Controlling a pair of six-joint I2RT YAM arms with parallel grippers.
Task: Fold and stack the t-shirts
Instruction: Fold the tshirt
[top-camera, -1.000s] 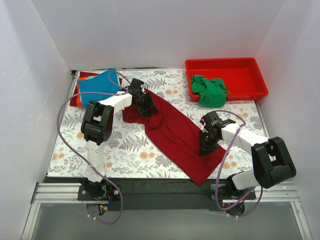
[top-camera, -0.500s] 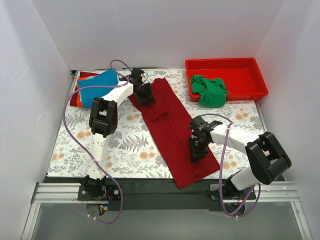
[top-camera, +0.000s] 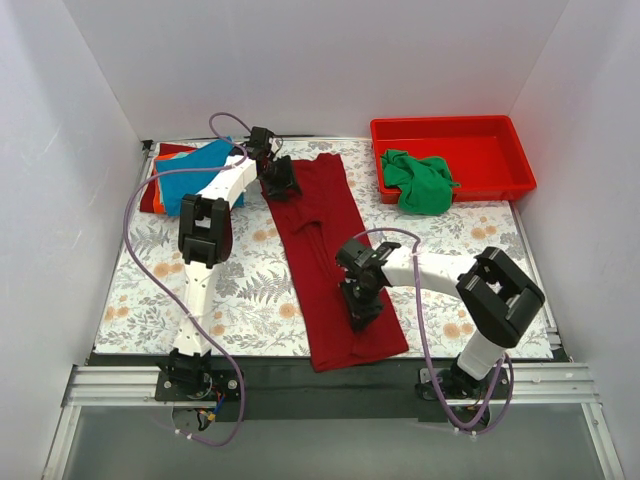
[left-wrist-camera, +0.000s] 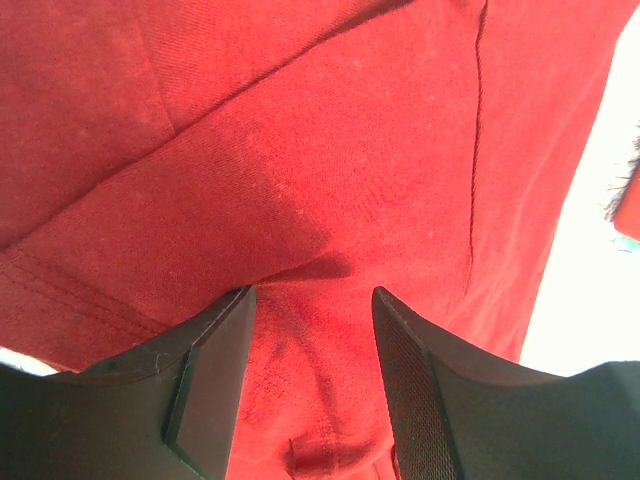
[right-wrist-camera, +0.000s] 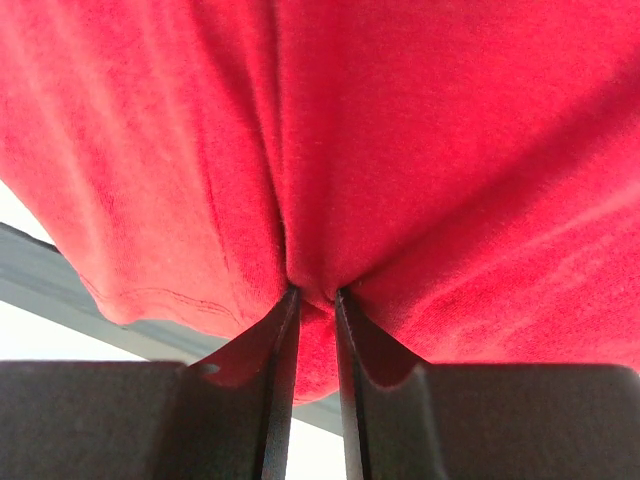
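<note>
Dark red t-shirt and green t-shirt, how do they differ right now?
The dark red t-shirt lies stretched in a long strip on the floral table cloth; the green t-shirt sits crumpled in the red tray. The right gripper pinches the dark red t-shirt; nothing touches the green t-shirt. Both are plain cloth.

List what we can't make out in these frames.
Count in the stack: top view, the blue t-shirt covers all but orange and red edges.
Grip of the left end effector on the dark red t-shirt: left wrist view, cloth fills the gap between its fingers.
Cloth under the right end effector: top view, hidden by it.
</note>
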